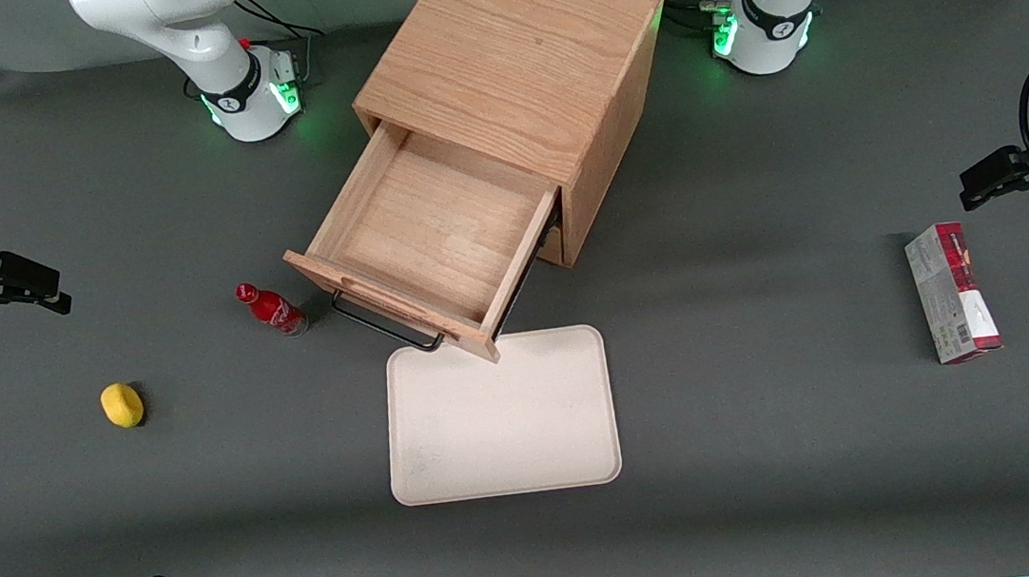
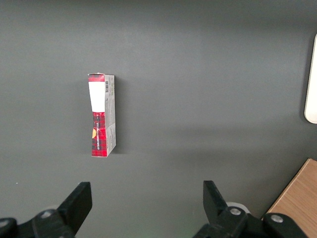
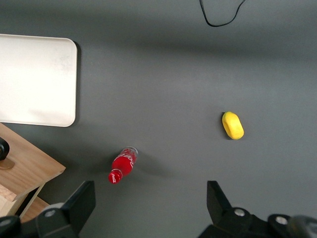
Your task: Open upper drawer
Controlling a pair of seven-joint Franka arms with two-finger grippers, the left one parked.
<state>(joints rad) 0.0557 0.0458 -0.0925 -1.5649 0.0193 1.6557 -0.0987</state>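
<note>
Upper drawer (image 1: 433, 240) standing pulled out of the cabinet (image 1: 520, 68).
Gripper (image 1: 22, 288) is hovering spread and empty, well apart, toward the working arm's end.

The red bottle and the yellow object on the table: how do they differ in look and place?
The red bottle is slim with a cap and lies close beside the open upper drawer; the yellow object is rounded, plain and farther off, nearer the front camera. Both rest on the table, untouched; the end effector is open, far from them.

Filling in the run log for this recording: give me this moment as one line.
upper drawer: pulled out, empty | end effector: open, holding nothing, at working arm's end of table, apart from drawer handle | task: looks done
</note>
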